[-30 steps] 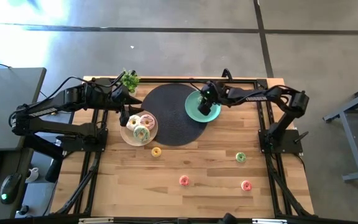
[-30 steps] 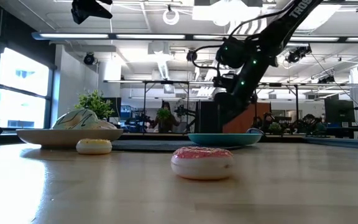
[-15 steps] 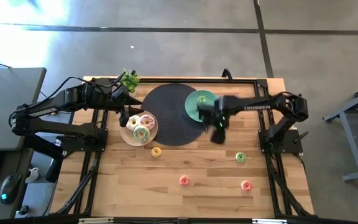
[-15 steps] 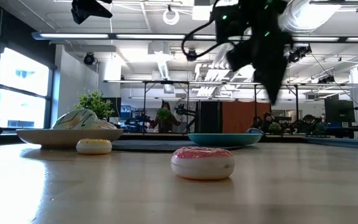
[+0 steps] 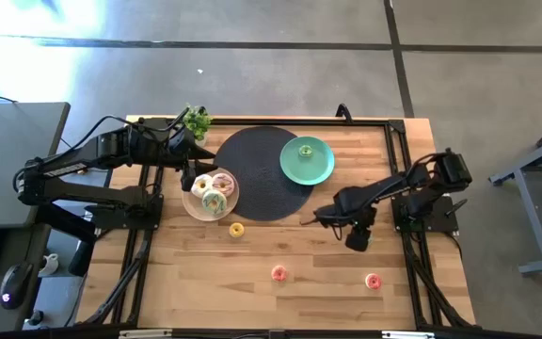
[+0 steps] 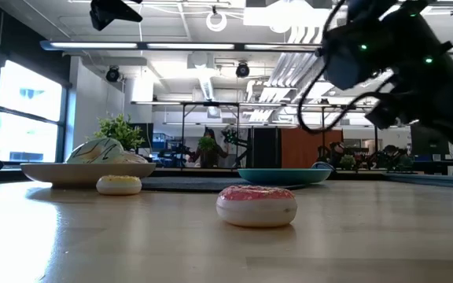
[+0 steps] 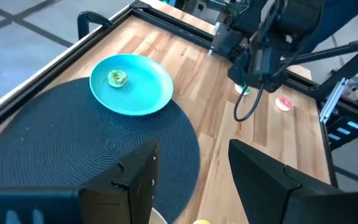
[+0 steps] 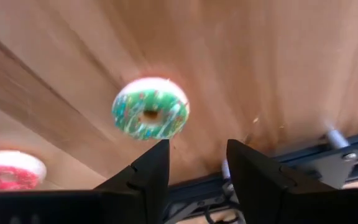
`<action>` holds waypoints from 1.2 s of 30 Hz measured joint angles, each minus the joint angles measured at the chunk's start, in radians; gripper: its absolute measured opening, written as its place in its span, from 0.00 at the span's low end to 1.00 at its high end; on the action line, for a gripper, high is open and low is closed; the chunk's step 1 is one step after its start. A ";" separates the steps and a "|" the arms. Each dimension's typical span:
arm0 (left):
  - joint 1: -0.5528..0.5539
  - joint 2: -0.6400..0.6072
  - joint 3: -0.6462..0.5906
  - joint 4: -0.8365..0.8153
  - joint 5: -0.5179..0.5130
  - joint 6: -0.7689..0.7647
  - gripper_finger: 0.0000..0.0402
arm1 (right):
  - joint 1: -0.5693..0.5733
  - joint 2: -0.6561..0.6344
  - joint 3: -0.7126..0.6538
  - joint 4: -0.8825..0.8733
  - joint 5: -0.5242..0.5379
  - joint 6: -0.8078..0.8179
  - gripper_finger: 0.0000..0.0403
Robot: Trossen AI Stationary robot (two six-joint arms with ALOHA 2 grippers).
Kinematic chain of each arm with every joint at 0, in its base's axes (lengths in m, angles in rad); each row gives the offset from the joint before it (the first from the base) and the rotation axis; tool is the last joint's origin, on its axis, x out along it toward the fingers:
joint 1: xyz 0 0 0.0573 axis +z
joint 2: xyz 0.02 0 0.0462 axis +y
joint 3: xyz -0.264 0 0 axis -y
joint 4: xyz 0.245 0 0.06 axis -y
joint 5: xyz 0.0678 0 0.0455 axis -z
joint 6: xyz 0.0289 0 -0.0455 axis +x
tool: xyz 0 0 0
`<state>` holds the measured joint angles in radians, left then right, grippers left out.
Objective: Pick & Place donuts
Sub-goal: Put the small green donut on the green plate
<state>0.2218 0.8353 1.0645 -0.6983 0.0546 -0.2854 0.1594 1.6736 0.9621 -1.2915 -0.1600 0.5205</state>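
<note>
My right gripper (image 5: 356, 235) (image 8: 197, 168) hovers open over the table's right side, above a green-frosted donut (image 8: 150, 116) that lies flat on the wood; the gripper hides that donut in the high view. A small green donut (image 5: 305, 150) (image 7: 117, 77) lies on the teal plate (image 5: 320, 169). My left gripper (image 5: 188, 175) (image 7: 194, 171) waits open at the beige plate (image 5: 196, 209), which holds several frosted donuts (image 5: 215, 200). Loose on the table lie a yellow donut (image 5: 236, 229), a red-orange donut (image 5: 278, 273) and a pink donut (image 5: 373, 281) (image 8: 11, 169).
A round black woven mat (image 5: 257, 179) lies at mid-table under the edges of both plates. A small green plant (image 5: 196, 121) stands at the far left corner. Black frame rails (image 5: 412, 282) run along the table's sides. Bare wood stretches along the near edge.
My right gripper has swung away from the teal plate, toward the table's near right, and now stands above the green-frosted donut. The small green donut has stayed on the teal plate, uncovered as the arm left.
</note>
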 joint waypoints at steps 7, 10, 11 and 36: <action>0.000 0.000 0.000 0.000 0.000 -0.008 0.47 | 0.018 0.000 -0.080 0.155 -0.048 0.035 0.38; 0.000 0.000 0.000 0.000 0.000 -0.008 0.47 | 0.018 0.000 -0.129 0.263 -0.072 0.047 0.38; 0.000 0.000 0.000 0.000 0.000 -0.008 0.47 | 0.018 0.000 -0.144 0.281 -0.076 0.048 0.38; 0.000 0.000 0.000 0.002 -0.004 0.018 0.47 | -0.162 0.000 0.302 0.504 0.439 -0.250 0.04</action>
<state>0.2218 0.8356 1.0645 -0.6964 0.0505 -0.2672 -0.0030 1.6741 1.2639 -0.7879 0.2786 0.2710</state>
